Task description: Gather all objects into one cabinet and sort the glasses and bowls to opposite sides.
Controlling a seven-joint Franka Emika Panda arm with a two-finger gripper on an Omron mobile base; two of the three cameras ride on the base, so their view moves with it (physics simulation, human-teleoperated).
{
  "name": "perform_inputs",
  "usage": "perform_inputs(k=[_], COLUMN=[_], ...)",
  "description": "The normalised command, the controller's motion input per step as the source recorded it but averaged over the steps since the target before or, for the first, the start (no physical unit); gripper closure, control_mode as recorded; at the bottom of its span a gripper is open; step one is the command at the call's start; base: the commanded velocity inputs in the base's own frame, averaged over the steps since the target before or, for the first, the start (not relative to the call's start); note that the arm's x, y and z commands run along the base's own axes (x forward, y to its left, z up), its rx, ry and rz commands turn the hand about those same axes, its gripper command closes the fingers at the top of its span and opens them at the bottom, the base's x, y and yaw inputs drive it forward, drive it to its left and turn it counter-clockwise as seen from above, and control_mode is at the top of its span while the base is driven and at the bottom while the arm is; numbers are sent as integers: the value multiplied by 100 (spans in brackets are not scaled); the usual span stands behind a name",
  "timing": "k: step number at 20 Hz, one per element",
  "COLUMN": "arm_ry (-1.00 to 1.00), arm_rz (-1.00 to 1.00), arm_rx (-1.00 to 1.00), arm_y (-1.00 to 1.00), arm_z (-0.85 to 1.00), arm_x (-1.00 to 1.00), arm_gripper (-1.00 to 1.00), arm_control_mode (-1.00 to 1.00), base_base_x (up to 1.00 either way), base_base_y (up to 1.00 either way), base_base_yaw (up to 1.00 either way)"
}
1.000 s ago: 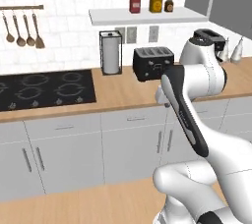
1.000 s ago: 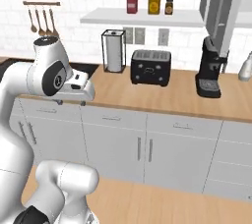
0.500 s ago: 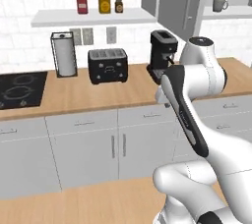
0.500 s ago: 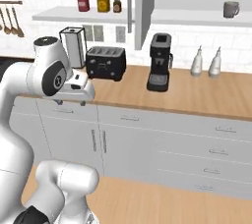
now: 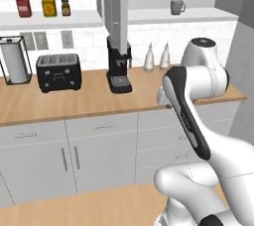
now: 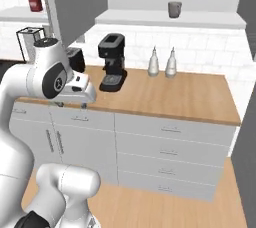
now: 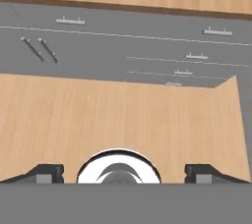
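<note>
Wooden worktop (image 6: pixel 165 92) runs below an open wall cabinet (image 6: pixel 165 18), where one grey mug (image 6: pixel 174 9) stands alone on the shelf. It looks light, rigid and slick, so gripping across the body seems safest. Gripper (image 7: pixel 123 171) jaws spread wide, empty.

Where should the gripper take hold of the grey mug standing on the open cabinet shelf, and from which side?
The grey mug stands upright on the cabinet shelf, its handle pointing right in the left base view. Probably best is a level approach from the open front, fingers closing across the round body at mid-height, clear of the handle. The gripper is open and empty, so it appears ready.
</note>
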Motion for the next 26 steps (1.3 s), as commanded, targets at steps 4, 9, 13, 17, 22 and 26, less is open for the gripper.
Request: perform_inputs(k=[4, 9, 13, 17, 22, 26], arm_ry=[0, 0, 0, 0, 0, 0], arm_rz=[0, 0, 0, 0, 0, 0], arm_rx=[0, 0, 0, 0, 0, 0], arm_y=[0, 0, 0, 0, 0, 0], arm_z=[0, 0, 0, 0, 0, 0], arm_x=[0, 0, 0, 0, 0, 0], arm_gripper=[-100, -100, -100, -100, -100, -100], arm_control_mode=[100, 100, 100, 100, 100, 100], base_base_x=[76, 63, 43, 66, 72, 16], base_base_y=[-100, -88, -26, 10, 3, -27], base_base_yaw=[0, 0, 4, 9, 7, 0])
